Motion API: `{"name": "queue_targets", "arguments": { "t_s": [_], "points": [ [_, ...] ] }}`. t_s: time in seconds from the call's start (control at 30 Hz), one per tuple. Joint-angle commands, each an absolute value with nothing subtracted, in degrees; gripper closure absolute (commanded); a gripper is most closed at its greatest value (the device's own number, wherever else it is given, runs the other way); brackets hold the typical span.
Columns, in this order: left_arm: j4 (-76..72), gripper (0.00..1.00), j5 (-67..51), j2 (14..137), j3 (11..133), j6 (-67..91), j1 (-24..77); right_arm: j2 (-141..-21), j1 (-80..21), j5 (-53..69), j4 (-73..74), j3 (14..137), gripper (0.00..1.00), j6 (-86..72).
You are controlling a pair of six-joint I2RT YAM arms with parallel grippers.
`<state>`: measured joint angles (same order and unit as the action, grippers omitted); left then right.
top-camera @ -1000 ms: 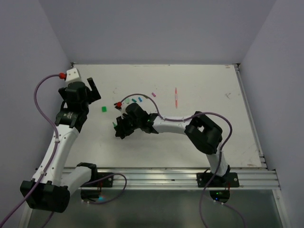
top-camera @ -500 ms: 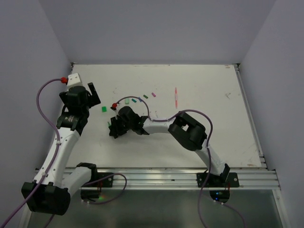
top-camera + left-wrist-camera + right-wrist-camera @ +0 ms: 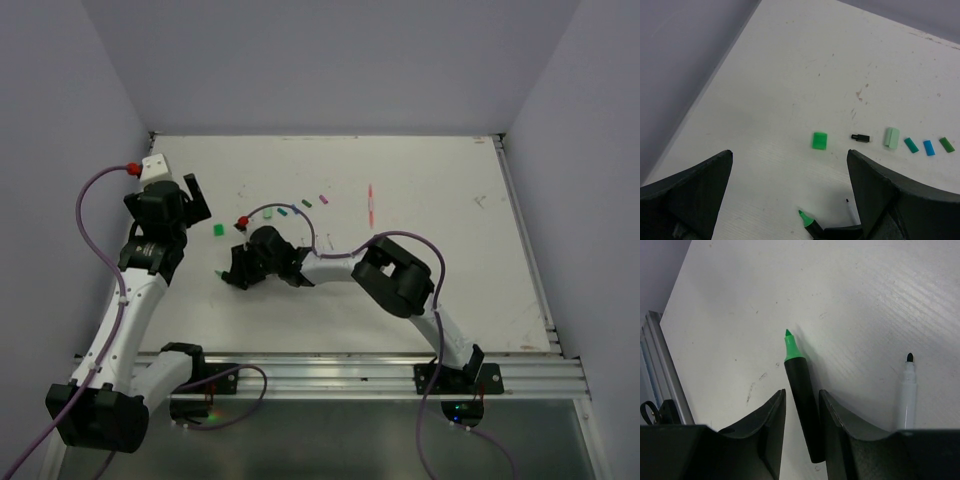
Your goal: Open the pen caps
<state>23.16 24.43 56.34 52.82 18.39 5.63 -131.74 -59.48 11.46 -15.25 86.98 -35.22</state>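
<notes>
My right gripper (image 3: pixel 238 272) is low over the table, left of centre. Its jaws stand slightly apart either side of a black highlighter (image 3: pixel 802 400) with a bare green tip (image 3: pixel 788 345), with a gap on the left side. My left gripper (image 3: pixel 196 196) hovers wide open and empty to the upper left. Loose caps lie on the table: bright green (image 3: pixel 819 140), black (image 3: pixel 860 137), pale green (image 3: pixel 891 138), teal (image 3: pixel 911 145), blue (image 3: pixel 929 147), dark green (image 3: pixel 947 144) and magenta (image 3: pixel 322 199).
A thin white pen (image 3: pixel 906 390) with a bare black tip lies just right of the highlighter. A pink pen (image 3: pixel 371 205) lies farther back near the centre. The left wall runs close to the left arm. The right arm's cable loops over the caps.
My right gripper swung left and lower with the highlighter, then held still; the green tip now shows beyond its jaws. My left gripper shifted slightly.
</notes>
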Motion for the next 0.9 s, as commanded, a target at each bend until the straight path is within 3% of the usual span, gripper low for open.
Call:
{"name": "queue_targets", "arguments": {
  "t_s": [0.0,0.6,0.87],
  "points": [
    [20.0,0.0,24.5,55.7,53.2,17.5,5.1,-129.3,-59.8,8.3,-16.2,85.1,0.62,-35.3],
    [20.0,0.0,24.3,56.1,52.8,17.4,4.7,-117.3,-60.3,3.7,-11.1,80.9,0.55,-29.5],
    [20.0,0.0,24.4,56.0,52.8,17.7,4.7,-107.0,-58.7,-14.0,7.1,86.3,0.45,-18.6]
  ]
}}
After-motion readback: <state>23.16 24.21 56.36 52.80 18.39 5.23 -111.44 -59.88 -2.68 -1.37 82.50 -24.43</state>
